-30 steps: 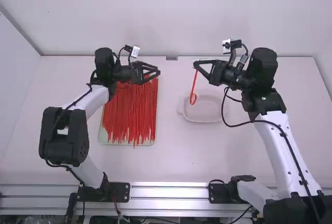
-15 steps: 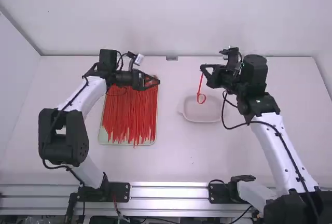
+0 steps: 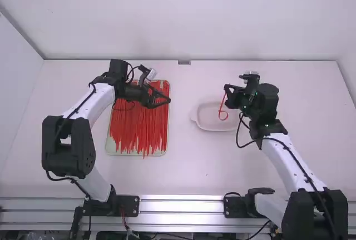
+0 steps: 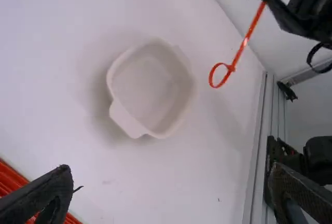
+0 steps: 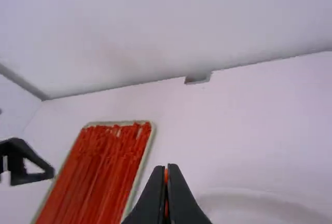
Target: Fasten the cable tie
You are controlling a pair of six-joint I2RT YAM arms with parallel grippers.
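Observation:
A red cable tie (image 3: 222,108), closed into a small loop at its lower end, hangs above the white bowl (image 3: 201,119). My right gripper (image 3: 227,91) is shut on its upper end; the right wrist view has the red strip pinched between the closed fingers (image 5: 167,190). The left wrist view shows the looped cable tie (image 4: 232,64) in the air beside the bowl (image 4: 119,114). My left gripper (image 3: 161,94) hovers open over the far right part of the tray of red ties (image 3: 139,120), nothing between its fingers (image 4: 46,193).
The flat tray (image 5: 106,169) holds several straight red cable ties and lies left of the bowl. A small grey bracket (image 3: 184,61) sits on the table's far edge. Bare white tabletop lies in front of the tray and bowl.
My right gripper has come down and towards the camera with the looped tie, now hanging over the bowl. My left gripper has dropped slightly over the tray, still open.

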